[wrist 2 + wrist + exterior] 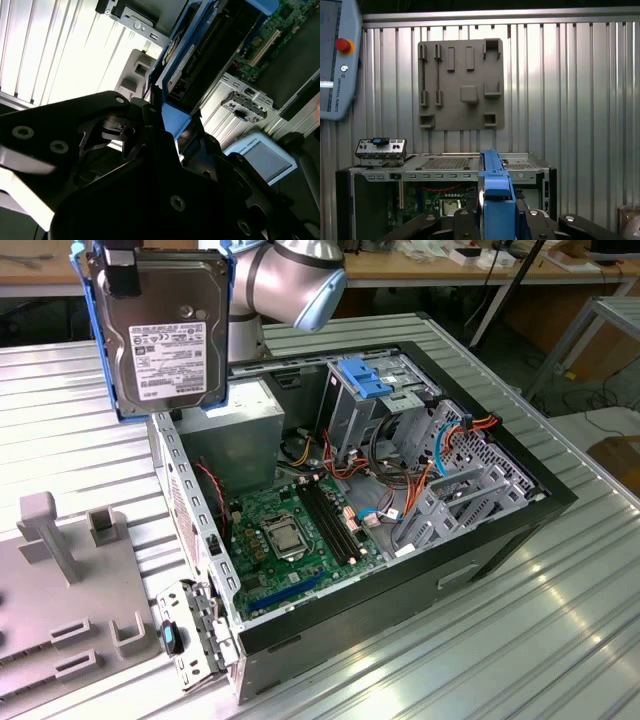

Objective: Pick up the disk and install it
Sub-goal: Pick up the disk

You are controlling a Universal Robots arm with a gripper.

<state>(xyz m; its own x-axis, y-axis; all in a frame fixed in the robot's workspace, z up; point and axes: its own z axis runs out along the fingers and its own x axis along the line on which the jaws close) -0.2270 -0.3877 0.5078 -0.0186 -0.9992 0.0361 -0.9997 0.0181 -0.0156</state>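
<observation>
The disk (pixel 170 330), a grey-metal hard drive with a white label and a blue frame, hangs upright in the air at the exterior view's upper left, above the corner of the open computer case (pixel 400 612). My gripper (pixel 118 270) is shut on its top edge. In the first wrist view the disk's blue frame (pixel 496 192) shows edge-on between the black fingers (pixel 465 225), above the open case (pixel 445 172). The second wrist view looks along the disk (pixel 200 45) from behind the black gripper body.
Inside the case lie the green circuit board (pixel 290 530), a grey metal box (pixel 235 435) and a drive cage with a blue clip (pixel 365 380). A grey fixture plate (pixel 30 640) lies on the ribbed metal table beside the case. A control pendant (pixel 335 60) rests beyond.
</observation>
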